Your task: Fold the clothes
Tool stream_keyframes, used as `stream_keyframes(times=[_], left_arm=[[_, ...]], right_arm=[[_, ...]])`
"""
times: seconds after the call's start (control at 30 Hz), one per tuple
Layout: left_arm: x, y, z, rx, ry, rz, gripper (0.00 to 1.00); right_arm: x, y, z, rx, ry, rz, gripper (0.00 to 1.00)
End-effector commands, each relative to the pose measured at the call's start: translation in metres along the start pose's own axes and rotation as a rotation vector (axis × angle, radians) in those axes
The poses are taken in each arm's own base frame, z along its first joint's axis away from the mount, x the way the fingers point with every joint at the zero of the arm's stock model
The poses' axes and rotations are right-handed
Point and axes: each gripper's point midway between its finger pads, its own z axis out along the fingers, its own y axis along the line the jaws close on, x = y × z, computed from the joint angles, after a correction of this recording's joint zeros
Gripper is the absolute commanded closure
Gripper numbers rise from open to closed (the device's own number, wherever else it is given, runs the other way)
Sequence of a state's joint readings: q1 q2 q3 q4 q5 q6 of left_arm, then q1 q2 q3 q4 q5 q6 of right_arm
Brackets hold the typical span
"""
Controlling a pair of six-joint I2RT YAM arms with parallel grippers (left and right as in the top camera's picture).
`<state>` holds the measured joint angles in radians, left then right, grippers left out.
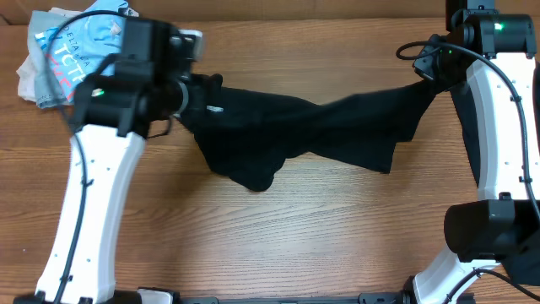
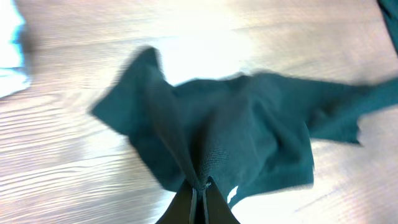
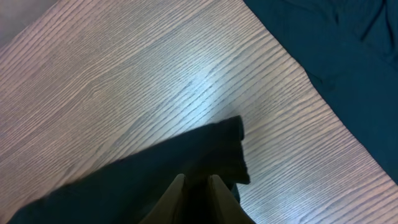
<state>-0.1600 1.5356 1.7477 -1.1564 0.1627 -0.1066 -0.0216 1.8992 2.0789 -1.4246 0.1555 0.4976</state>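
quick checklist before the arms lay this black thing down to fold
1. Left gripper clamped on the black garment: ok.
2. Right gripper clamped on its other end: ok.
3. Garment spread flat between them: not ok, twisted mid-span, with a lump sagging toward the table.
4. Bare wood below for laying down: ok.
5. Pile of other clothes apart from the garment: ok in the left wrist view.
6. Which edges are held, hem or sleeves: cannot tell.

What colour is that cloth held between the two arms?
The cloth is plain dark teal, near black; the left wrist view shows it best.
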Motion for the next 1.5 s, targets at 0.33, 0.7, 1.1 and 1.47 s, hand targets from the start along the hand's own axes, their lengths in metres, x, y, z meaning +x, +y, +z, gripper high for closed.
stream_keyframes(times=[0.33, 0.7, 1.1, 1.47], left_arm=[[-0.013, 0.029, -0.114, -0.191, -0.310, -0.054, 0.96], [0.015, 0.053, -0.054, -0.280, -0.058, -0.158, 0.96], [0.024, 0.068, -0.002, -0.331, 0.097, -0.173, 0.96], [0.023, 0.072, -0.001, -0.353, 0.094, -0.171, 0.96]], right_arm=[[0.007, 0.020, -0.013, -0.124, 0.035, -0.008, 0.55], [0.036, 0.051, 0.007, -0.214, 0.144, -0.153, 0.13], [0.157, 0.106, 0.091, -0.219, 0.436, -0.416, 0.18], [0.235, 0.122, 0.127, -0.193, 0.508, -0.532, 0.27]])
